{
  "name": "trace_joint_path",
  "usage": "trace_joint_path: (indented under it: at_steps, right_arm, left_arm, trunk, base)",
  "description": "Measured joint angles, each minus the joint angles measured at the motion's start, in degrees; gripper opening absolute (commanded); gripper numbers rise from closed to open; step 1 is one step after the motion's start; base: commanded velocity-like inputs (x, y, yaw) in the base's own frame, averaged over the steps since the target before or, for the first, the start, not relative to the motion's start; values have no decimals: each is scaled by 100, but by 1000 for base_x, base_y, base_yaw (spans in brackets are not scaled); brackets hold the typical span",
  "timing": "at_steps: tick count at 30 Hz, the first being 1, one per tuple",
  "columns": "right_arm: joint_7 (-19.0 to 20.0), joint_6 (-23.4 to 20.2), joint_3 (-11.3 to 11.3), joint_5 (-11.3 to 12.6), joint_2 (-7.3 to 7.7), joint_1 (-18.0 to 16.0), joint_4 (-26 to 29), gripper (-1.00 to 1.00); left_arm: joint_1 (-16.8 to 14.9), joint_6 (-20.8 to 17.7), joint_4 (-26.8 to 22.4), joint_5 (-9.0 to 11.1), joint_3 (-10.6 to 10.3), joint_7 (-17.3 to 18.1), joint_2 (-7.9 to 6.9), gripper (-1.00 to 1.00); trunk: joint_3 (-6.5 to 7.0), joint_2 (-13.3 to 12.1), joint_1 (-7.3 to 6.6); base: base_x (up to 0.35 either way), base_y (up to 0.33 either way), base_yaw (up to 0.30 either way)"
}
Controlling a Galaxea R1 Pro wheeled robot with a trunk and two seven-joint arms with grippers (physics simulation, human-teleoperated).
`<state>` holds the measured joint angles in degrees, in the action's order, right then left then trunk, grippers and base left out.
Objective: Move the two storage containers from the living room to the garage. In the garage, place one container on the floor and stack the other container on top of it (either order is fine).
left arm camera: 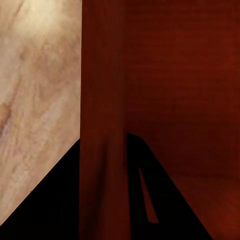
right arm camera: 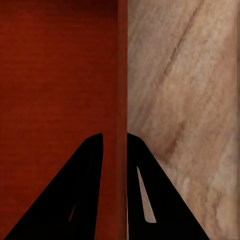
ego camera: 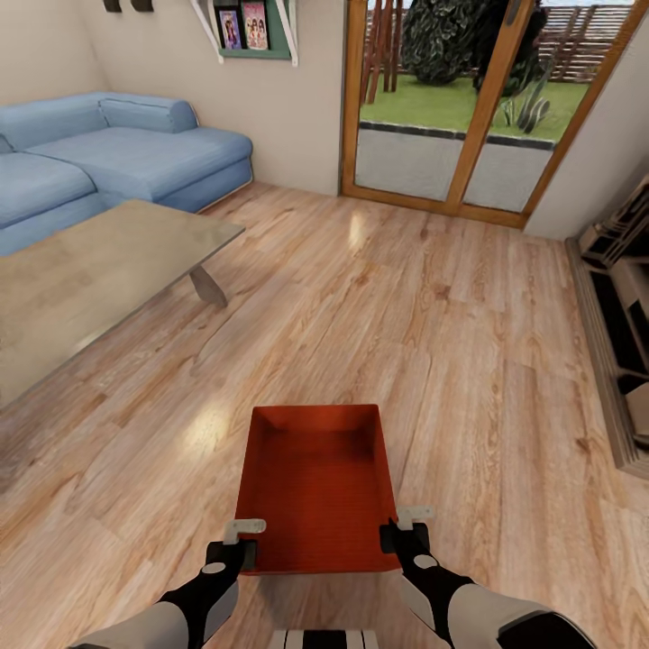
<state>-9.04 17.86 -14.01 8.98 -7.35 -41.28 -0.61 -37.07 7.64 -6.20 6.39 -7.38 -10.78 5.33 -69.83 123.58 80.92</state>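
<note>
One orange-red storage container point(ego camera: 315, 478), open-topped and empty, hangs low in front of me over the light wood plank floor point(ego camera: 433, 315) of the living room. My left gripper point(ego camera: 243, 538) is shut on its left wall near the near corner. My right gripper point(ego camera: 403, 530) is shut on its right wall in the same way. In the left wrist view the thin red wall point(left arm camera: 102, 90) runs between the dark fingers of the left gripper point(left arm camera: 103, 145). In the right wrist view the wall point(right arm camera: 121, 70) runs between those of the right gripper point(right arm camera: 115, 137). The garage is out of view.
A glass coffee table point(ego camera: 99, 270) stands at the left, with a blue corner sofa point(ego camera: 126, 153) behind it. Wood-framed glass doors point(ego camera: 451, 117) take up the right part of the far wall. A low wooden shelf unit point(ego camera: 622, 324) lines the right side. Open plank floor lies ahead.
</note>
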Motion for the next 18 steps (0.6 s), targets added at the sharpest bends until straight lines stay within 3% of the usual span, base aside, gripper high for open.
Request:
trace_joint_path:
  at_steps: [18]
  right_arm:
    - [-4, 11, -63, 72, -11, 2, -4, -100]
  left_arm:
    - [0, 2, 0, -3, 2, 24, -15, -100]
  trunk:
    - [323, -722, -395]
  base:
    - [0, 0, 0]
